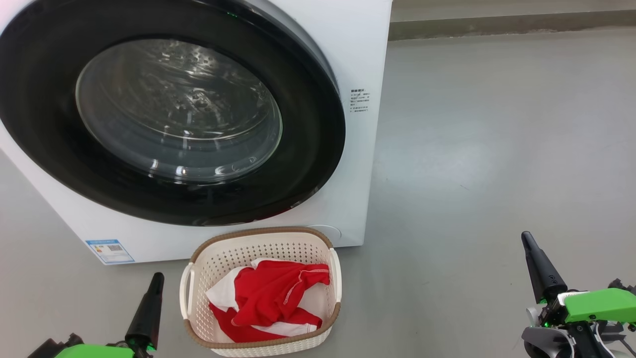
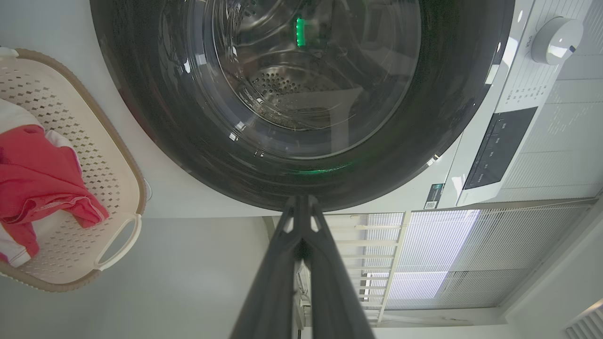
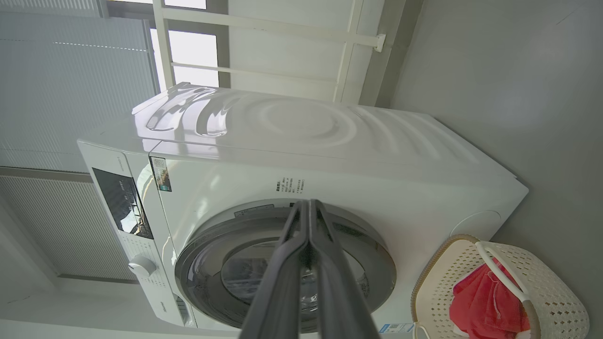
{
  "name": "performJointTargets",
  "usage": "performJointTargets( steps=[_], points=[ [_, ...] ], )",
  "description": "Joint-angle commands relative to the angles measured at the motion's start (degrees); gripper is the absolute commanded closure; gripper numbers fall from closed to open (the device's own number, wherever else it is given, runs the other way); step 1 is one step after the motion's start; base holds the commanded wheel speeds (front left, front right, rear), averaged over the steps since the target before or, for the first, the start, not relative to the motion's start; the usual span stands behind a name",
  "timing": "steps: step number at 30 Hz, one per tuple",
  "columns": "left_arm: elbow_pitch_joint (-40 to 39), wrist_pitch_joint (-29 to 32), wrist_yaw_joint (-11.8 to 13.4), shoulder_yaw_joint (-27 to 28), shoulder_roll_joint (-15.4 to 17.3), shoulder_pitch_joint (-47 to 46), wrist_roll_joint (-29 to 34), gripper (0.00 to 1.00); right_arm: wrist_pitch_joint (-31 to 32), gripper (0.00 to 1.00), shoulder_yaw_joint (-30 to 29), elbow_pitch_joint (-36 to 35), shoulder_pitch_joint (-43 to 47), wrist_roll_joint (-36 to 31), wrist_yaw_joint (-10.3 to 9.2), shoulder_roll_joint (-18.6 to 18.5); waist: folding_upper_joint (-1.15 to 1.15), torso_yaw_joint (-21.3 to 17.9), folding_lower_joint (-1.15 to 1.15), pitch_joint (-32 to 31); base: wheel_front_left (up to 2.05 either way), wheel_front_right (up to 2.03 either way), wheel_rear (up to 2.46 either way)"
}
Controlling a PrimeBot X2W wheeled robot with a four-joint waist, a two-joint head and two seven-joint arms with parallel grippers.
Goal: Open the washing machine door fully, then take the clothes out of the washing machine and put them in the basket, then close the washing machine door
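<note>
The white washing machine fills the upper left of the head view, and its round black-rimmed door lies flat against the front, closed. Through the glass the steel drum shows. The red and white clothes lie in the cream basket on the floor in front of the machine. My left gripper is shut at the lower left, just left of the basket, holding nothing. Far off at the lower right, my right gripper is shut and empty too. The basket and the door also appear in the right wrist view.
Grey floor stretches to the right of the machine up to a wall base. The control panel and a white dial sit on the machine's top front. A window with white railings stands behind it.
</note>
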Motion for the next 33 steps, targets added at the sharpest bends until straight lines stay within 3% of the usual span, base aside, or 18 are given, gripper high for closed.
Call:
performJointTargets(
  steps=[1,33],
  points=[
    [-1.16,0.26,-0.41,1.99,0.48,-2.24,-0.41,1.00,0.35,1.00,0.79,-1.67,-2.40,-0.11,-0.03,-0.69,0.00,0.00,0.00,0.00,0.00,0.00,0.00],
    [-1.16,0.26,-0.41,1.99,0.48,-2.24,-0.41,1.00,0.37,1.00,0.77,-1.67,-2.40,-0.13,-0.03,-0.68,0.00,0.00,0.00,0.00,0.00,0.00,0.00]
  ],
)
